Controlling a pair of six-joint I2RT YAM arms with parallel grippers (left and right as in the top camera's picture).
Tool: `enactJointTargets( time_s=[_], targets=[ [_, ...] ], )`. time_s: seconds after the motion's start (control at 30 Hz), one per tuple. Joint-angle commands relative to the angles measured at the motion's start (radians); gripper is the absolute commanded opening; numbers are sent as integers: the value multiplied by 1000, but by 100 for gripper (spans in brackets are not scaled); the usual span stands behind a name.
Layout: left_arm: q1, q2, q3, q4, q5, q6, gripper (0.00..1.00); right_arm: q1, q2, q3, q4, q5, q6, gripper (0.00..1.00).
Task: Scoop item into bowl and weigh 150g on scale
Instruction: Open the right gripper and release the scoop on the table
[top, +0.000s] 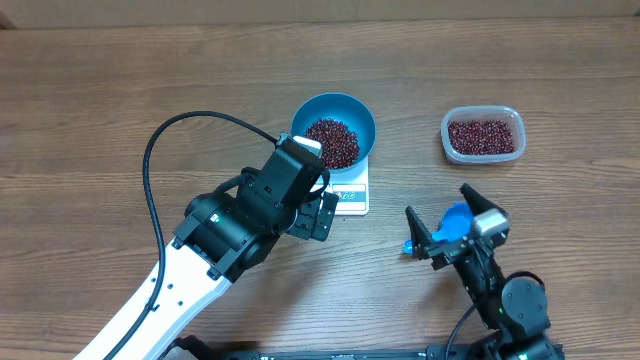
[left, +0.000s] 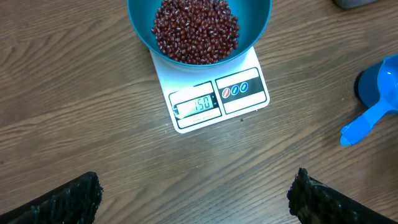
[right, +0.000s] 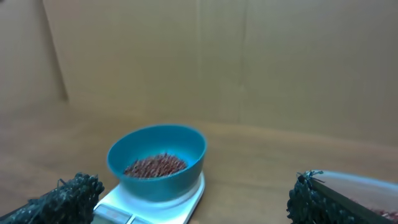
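The blue bowl (top: 352, 112) stands on the white scale (top: 352, 199) and holds a heap of red-brown beans (top: 332, 142). In the left wrist view the bowl (left: 261, 25) and its beans (left: 196, 28) sit at the top, and the scale (left: 242, 102) shows 150 on its display. My left gripper (top: 322, 207) hovers open just in front of the scale's display edge, with bare table between its fingers (left: 62, 202). My right gripper (top: 448, 226) is open at the front right, above a small blue scoop (top: 457, 216). From there I see the bowl (right: 158, 180) and scale (right: 186, 202).
A clear plastic tub (top: 483, 134) with more beans stands at the back right; its edge shows in the right wrist view (right: 367, 186). The blue scoop (left: 376, 102) lies on the table right of the scale. A black cable (top: 175, 135) loops over the left arm.
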Motion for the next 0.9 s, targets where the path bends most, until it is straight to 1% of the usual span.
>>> enactJointTargets(
  time_s=[0.0,0.2,0.33,0.37,0.5,0.87],
  targets=[
    [6,-13,5,3,2,-3,99,-22,-80,-40,10,40,-13,100],
    [6,-13,5,3,2,-3,100,-26,-218,-69,-25,96,-15,100],
    [6,-13,5,3,2,-3,100,-26,-218,-69,-56,125,-14,100],
    [6,-13,5,3,2,-3,100,-26,-218,-69,-105,124,-11,100],
    [6,-13,5,4,2,-3,100,-26,-218,-69,-213,112,-3,100],
    [6,-13,5,3,2,-3,100,-26,-217,-69,-211,109,-4,100]
  ],
)
